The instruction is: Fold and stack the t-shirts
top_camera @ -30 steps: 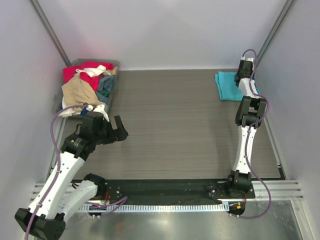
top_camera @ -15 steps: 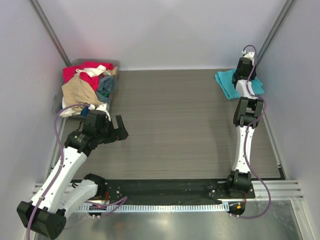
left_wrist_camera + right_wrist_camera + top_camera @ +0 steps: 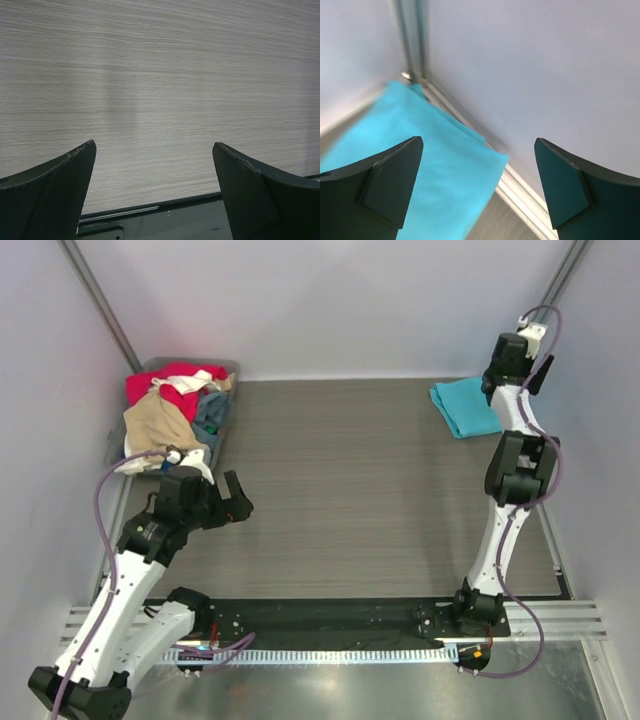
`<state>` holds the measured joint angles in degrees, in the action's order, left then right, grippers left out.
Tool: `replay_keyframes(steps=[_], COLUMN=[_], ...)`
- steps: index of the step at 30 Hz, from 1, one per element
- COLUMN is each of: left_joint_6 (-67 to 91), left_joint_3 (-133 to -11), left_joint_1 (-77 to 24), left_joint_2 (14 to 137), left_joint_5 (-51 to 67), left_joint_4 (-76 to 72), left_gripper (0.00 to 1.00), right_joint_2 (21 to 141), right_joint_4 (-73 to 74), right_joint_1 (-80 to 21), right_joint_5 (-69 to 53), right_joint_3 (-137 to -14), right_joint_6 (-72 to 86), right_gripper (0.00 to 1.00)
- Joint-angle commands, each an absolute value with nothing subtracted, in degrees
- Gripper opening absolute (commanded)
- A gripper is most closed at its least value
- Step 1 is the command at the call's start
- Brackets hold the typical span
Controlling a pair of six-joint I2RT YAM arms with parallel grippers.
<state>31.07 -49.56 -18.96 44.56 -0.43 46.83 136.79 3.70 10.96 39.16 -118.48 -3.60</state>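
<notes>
Now that the right gripper (image 3: pixel 477 141) has let go and lifted off, the turquoise shirt (image 3: pixel 465 405) lies on its own, folded, in the far right corner of the table (image 3: pixel 340 480). A second ago that gripper was shut and down on the cloth; its jaws now stand wide apart with nothing between them, hanging above the shirt near the wall. I'd read that as shirt one done and placed, the start of the stack.

The left gripper (image 3: pixel 154 144) hasn't changed: jaws spread wide, empty, hovering over bare table just in front of the bin (image 3: pixel 232 368).

Bin sits in the far left corner, holding the rest in a loose unfolded heap:
- red shirt (image 3: pixel 165 380) at the back
- tan shirt (image 3: pixel 155 425) in front, slumping over the near rim
- white shirt (image 3: pixel 196 454) showing in strips, partly over the edge
- dark blue-grey shirt (image 3: pixel 212 410) on the right side

Can't tell the exact count; the pieces overlap. Likely next: the left arm pulls one from the bin.
</notes>
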Motion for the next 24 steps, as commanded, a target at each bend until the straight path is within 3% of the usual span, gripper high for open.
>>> replay_keyframes(steps=[1, 4, 8, 15, 24], left_joint_6=[30.76, 30.94, 31.11, 31.38, 32.96], left_joint_3=[-49.22, -49.22, -49.04, -48.78, -49.22], left_joint_1=[-18.46, -18.46, -18.28, -18.28, -18.11], left_joint_2=[42.8, 41.49, 39.2, 37.09, 36.39], left_joint_5=[-0.35, -0.35, -0.79, -1.32, -7.03], left_joint_4=[44.47, 44.39, 44.21, 43.95, 45.96], left_gripper=[1.0, 1.0, 1.0, 1.0, 1.0], right_joint_2=[116.77, 107.79, 92.06, 71.33, 53.27], right_joint_4=[4.83, 6.94, 10.0, 16.0, 20.65], right_joint_1=[9.76, 7.92, 5.63, -6.31, -7.82], right_joint_5=[31.13, 26.55, 7.36, 2.72, -4.57], right_joint_3=[-111.66, -99.82, -85.28, -62.8, -48.61], right_joint_6=[7.11, 14.3, 21.35, 25.93, 29.35], right_gripper=[1.0, 1.0, 1.0, 1.0, 0.99])
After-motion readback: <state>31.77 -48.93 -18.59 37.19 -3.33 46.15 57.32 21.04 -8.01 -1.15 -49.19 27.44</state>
